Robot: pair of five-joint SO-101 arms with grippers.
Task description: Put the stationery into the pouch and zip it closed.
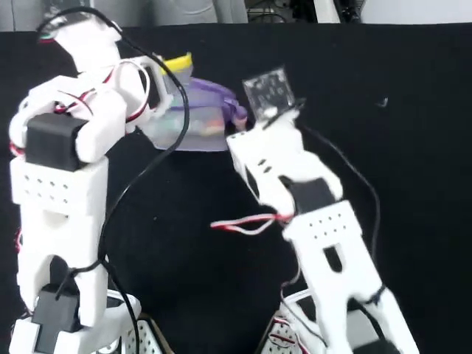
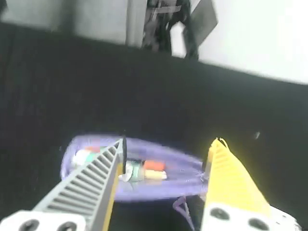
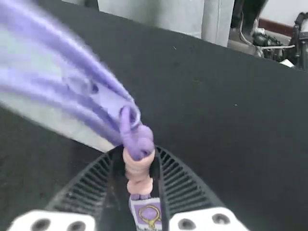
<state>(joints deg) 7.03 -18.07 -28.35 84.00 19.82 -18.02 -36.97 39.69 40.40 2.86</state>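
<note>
Black cloth is covering the whole table (image 1: pixel 413 147), with a pale wall (image 2: pixel 260 38) sitting behind it, and all the action is happening at the far side.

Start at the right gripper (image 3: pixel 137 161): its ribbed fingers (image 3: pixel 86 187) are clamping shut on the zip pull (image 3: pixel 138 144), a knotted purple-and-pink cord hanging off the slider. From there the purple zip band is running away along the top of the pouch (image 1: pixel 193 122), which is held up off the cloth between the two arms. I cannot tell how far the zip is closed.

Over to the left gripper (image 2: pixel 168 142): its fingers are standing wide apart, one grey, one yellow, gripping nothing. They are hovering over the pouch's other end, and I can't say whether either tip is touching it.

The stationery (image 2: pixel 144 169) is already lying inside, showing orange, white and green through the see-through skin.

Now, handling. That pouch looks light, soft and floppy, so to my eye it is going to slide or bunch up when the zip is tugged. The cord is the right place for the pulling hand, being knobbly and easy to pinch. I'd want the other hand pinning the far end flat, on the seam and off the bulge of contents, so the band stays taut.
</note>
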